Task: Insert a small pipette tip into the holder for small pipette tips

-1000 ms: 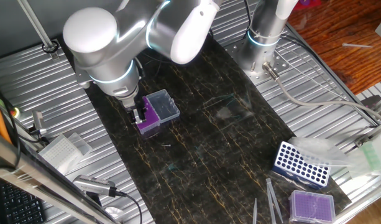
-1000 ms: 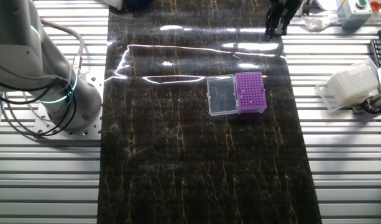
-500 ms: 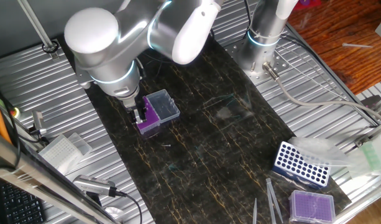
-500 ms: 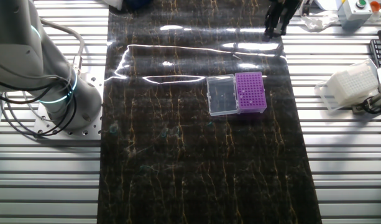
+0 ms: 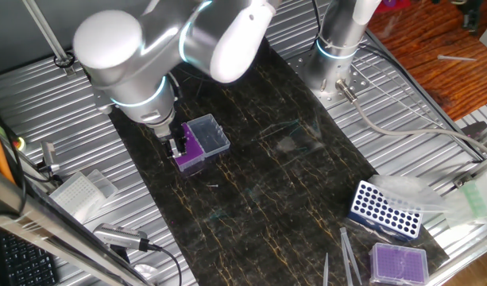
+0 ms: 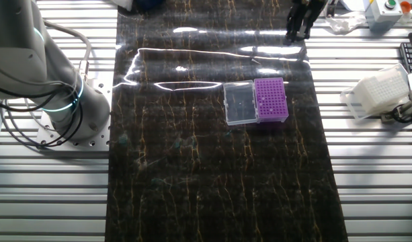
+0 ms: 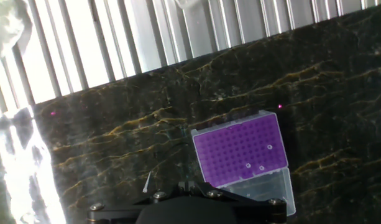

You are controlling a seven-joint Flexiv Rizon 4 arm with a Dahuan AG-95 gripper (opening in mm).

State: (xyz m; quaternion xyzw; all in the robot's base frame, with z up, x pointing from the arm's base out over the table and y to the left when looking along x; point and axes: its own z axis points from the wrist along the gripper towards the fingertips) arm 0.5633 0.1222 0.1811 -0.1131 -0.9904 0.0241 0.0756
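In one fixed view, a clear box (image 5: pixel 78 192) sits at the left edge on the ribbed metal desk (image 5: pixel 60 103). Right of it, left of centre, the arm (image 5: pixel 132 56) reaches down and the gripper (image 5: pixel 178 147) hangs high above the mat, beside the holder (image 5: pixel 191 151), a deep-purple rack on the dark marbled mat (image 5: pixel 259 183) with its clear lid (image 5: pixel 209 135) laid open to the upper right. At lower right stand a blue-and-white rack (image 5: pixel 385 210) and, below it, a lilac rack (image 5: pixel 399 262). In the other fixed view the arm's base (image 6: pixel 54 107) is at left, the holder (image 6: pixel 271 99) sits right of centre with the lid (image 6: pixel 238 103) on its left, and the gripper (image 6: pixel 300 27) shows dark at the top edge, its fingers close together. In the hand view a thin clear tip (image 7: pixel 146 183) points up at lower left of centre, just above the gripper's dark body, with the holder (image 7: pixel 243 149) to its right at centre-right; a few holes there already carry tips. I cannot tell whether the gripper is shut on the tip or merely near it.
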